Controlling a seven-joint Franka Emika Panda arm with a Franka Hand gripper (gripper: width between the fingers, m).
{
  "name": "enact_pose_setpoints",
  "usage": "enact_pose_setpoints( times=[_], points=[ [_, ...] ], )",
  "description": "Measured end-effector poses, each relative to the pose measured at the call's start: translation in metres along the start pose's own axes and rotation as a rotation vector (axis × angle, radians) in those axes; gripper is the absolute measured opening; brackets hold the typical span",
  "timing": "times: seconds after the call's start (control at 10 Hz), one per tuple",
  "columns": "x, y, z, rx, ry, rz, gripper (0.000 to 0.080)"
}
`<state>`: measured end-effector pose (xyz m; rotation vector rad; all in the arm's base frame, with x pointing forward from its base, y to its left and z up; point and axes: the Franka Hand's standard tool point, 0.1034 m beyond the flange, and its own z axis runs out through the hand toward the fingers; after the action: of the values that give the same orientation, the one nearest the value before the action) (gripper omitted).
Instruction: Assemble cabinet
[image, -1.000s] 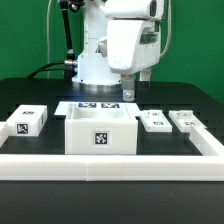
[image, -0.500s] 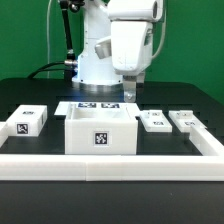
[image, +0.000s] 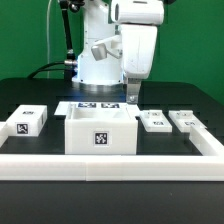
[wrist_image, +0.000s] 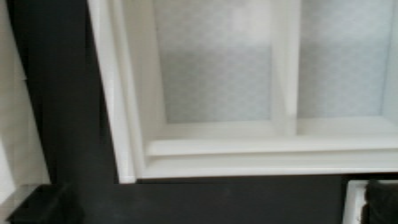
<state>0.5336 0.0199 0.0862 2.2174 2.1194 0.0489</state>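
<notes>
The cabinet's large white box (image: 100, 132) stands open-topped at the table's middle, with a tag on its front. A white block (image: 27, 120) lies at the exterior view's left. Two small white panels (image: 155, 121) (image: 186, 120) lie at the right. My gripper (image: 133, 96) hangs above the box's back right corner and holds nothing. In the wrist view the box's inside (wrist_image: 222, 75) with a dividing wall fills the picture. The fingers show only faintly at the lower corners, set wide apart.
A long low white rail (image: 110, 160) runs along the front and up the right side. The marker board (image: 97, 104) lies flat behind the box. The robot's base (image: 95, 60) stands at the back. A white edge (wrist_image: 368, 200) shows by the box in the wrist view.
The arm's hand has turned. The gripper stays above the box's back right. The parts have not moved.
</notes>
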Motion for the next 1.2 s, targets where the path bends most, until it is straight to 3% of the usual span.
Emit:
enact_pose_setpoints(
  times=[0.3, 0.4, 0.5, 1.2],
  points=[
    [-0.002, -0.005, 0.003, 0.002, 0.000, -0.018, 0.0798],
    [-0.009, -0.019, 0.007, -0.011, 0.006, -0.046, 0.0798],
    [-0.016, -0.038, 0.011, 0.008, 0.004, -0.034, 0.0798],
    [-0.020, -0.091, 0.025, 0.051, 0.011, -0.027, 0.0798]
  ],
)
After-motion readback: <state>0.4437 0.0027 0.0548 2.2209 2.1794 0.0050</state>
